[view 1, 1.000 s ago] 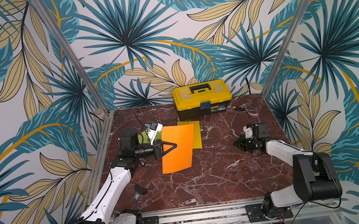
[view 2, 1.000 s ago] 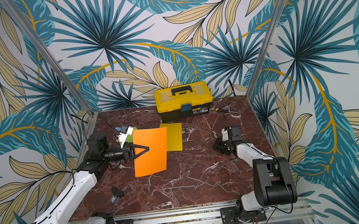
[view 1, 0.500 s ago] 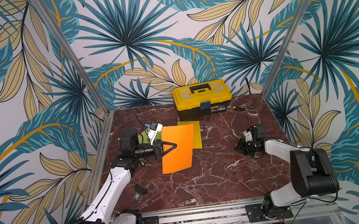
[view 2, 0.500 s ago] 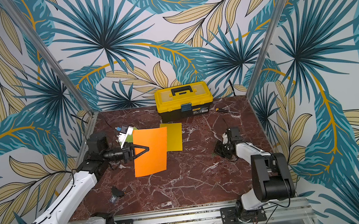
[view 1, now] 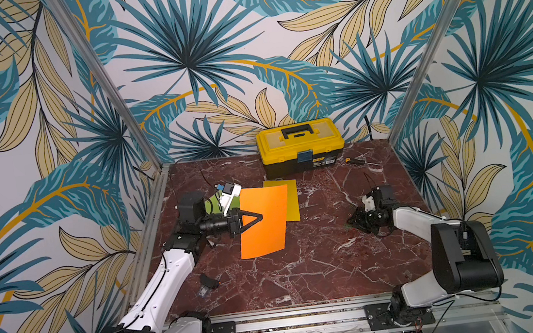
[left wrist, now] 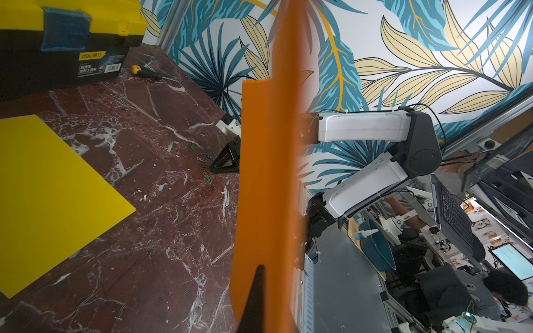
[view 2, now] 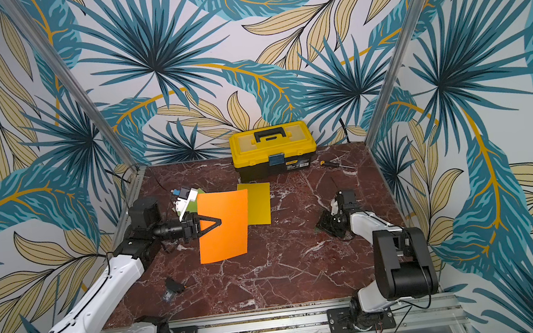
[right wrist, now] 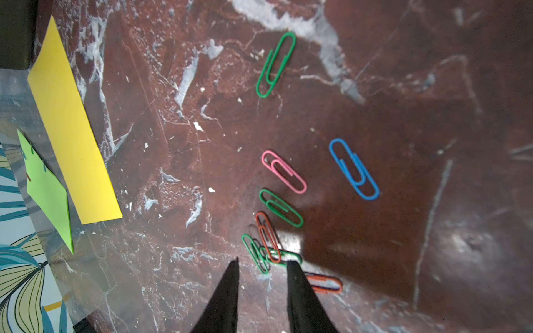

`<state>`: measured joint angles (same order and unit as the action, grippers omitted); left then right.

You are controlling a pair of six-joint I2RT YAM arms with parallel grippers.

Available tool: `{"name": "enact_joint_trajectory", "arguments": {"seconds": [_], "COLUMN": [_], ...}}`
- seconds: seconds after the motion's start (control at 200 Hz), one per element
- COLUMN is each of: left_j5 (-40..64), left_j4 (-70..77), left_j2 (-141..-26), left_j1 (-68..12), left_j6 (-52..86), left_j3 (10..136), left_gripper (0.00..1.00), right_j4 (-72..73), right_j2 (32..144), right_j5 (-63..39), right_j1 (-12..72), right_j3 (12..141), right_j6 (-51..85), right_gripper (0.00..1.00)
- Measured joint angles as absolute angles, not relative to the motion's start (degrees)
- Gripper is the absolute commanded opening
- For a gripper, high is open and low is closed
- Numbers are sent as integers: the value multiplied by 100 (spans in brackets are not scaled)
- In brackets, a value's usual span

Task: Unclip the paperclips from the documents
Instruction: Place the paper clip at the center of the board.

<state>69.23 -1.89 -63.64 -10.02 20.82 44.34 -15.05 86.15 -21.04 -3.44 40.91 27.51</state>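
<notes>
**Right gripper opens over the clip pile: orange sheet held raised**

Red-brown marble tabletop [view 1: 321, 270], leaf-print walls all round. Finding: the right gripper [right wrist: 264, 261], shut a second ago, now has its jaws apart, low over the loose paperclips [right wrist: 281, 207]. They lie right of centre in both top views. Eight are counted: green, pink, blue and red. Nothing is pinched between the tips, so a clip was probably just dropped there.

The left gripper [view 1: 257, 217] remains clamped on the orange sheet [view 1: 267, 242], raised left of centre. The yellow sheet [view 1: 291, 202] lies flat beside it. The lime green sheet [right wrist: 46, 196] seems to carry small clips yet — work outstanding.
</notes>
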Motion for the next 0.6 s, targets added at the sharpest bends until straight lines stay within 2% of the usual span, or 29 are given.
{"name": "enact_joint_trajectory", "arguments": {"seconds": [0.335,0.471,0.596], "left_j5": [6923,6925,6945], "left_j4": [-189,-187,-191], "left_j2": [-6364,-6366,-6423], "left_j1": [-1002,-1002,-1002], "left_j6": [2082,2082,2082], "left_j3": [4434,4436,4453], "left_gripper": [0,0,0], "right_j4": [-1579,-1365,-725], "right_j2": [8473,8315,8047], "right_j5": [-2523,-3059,-3865], "right_j1": [-338,-198,202], "right_j3": [4252,4259,4261], "right_j6": [2488,2324,2134], "right_gripper": [38,39,44]}}
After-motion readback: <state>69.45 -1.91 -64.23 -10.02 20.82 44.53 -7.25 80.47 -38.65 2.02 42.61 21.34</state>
